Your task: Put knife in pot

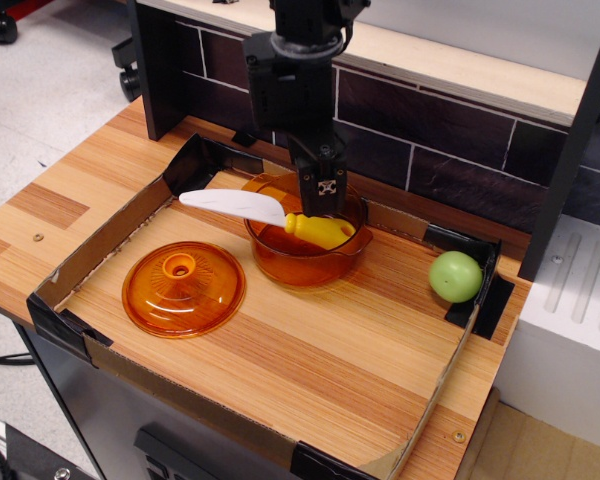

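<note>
The knife (242, 207) rests across the transparent orange pot (305, 264). Its yellow handle (320, 231) lies down inside the pot, and its white blade sticks out over the pot's left rim. My gripper (322, 200) hangs straight above the pot's middle, just over the handle. Its black fingers no longer hold the knife, and the gap between them looks open and empty. The pot stands upright toward the back of the cardboard tray.
The flat orange lid (183, 288) with a knob lies left and in front of the pot. A green ball (455, 276) sits at the tray's right corner. Low cardboard walls (95, 243) ring the wooden surface. A dark tiled wall (430, 130) stands behind.
</note>
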`<state>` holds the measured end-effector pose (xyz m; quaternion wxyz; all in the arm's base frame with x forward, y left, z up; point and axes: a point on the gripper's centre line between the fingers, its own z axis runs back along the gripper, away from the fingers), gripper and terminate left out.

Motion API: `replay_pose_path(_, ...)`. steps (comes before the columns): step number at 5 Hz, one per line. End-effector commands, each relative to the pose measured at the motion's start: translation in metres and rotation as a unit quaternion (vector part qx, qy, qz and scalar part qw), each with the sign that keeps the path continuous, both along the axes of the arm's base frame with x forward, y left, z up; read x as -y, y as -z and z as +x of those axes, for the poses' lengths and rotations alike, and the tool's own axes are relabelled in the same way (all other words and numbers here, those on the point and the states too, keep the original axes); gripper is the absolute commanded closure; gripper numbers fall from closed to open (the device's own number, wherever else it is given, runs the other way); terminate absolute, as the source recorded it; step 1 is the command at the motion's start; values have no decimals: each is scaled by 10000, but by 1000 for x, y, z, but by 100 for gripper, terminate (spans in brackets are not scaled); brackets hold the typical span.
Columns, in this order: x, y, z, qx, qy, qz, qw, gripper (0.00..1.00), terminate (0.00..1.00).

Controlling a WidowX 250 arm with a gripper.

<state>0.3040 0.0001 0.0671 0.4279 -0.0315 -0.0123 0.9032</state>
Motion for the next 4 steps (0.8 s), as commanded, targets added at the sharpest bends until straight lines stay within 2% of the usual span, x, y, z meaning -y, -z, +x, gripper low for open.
replay_pose_path(1,7,-51,4,539,455,211,9973,0,0)
replay_pose_path(2,1,-93,-2,1150,743,262,9902,0,0)
replay_pose_path(3,-14,-126,-7,1220,1197,-136,9852,0,0)
replay_pose_path(4,-14,-126,-7,1220,1197,-136,9852,0,100)
